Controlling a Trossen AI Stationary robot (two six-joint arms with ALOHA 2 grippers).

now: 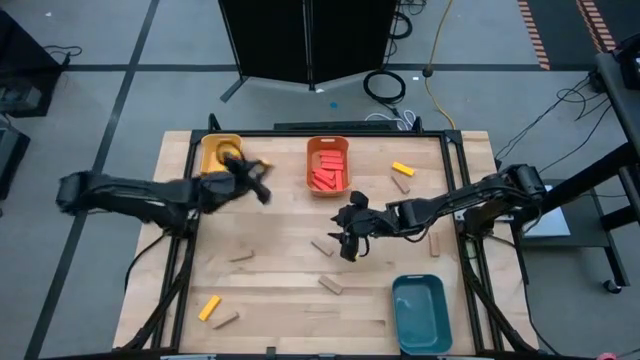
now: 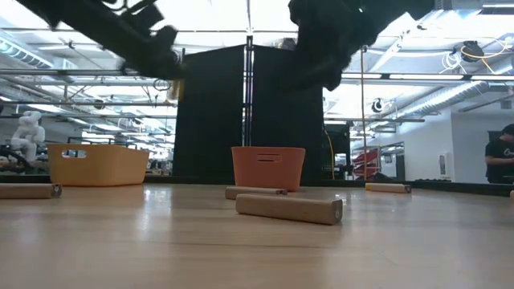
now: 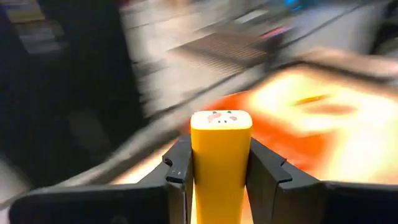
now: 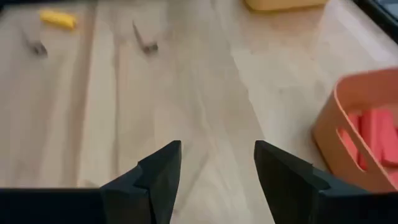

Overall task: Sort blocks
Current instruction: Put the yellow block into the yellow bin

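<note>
Yellow block (image 3: 221, 162) in left pincer (image 3: 219, 165)

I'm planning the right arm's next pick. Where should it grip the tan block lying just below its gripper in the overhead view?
Probably from above, across the middle of the tan block, closing on its long sides. It lies flat and free of neighbours, and the open right gripper is still well above the table.

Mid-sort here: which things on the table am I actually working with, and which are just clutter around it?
Job:
- yellow block, clamped in the left tool near the yellow bin
- red blocks in the orange bin
- loose tan blocks and yellow blocks
- teal bin
- right tool, open, empty

Lying about:
- floor cables
- black cabinet
</note>
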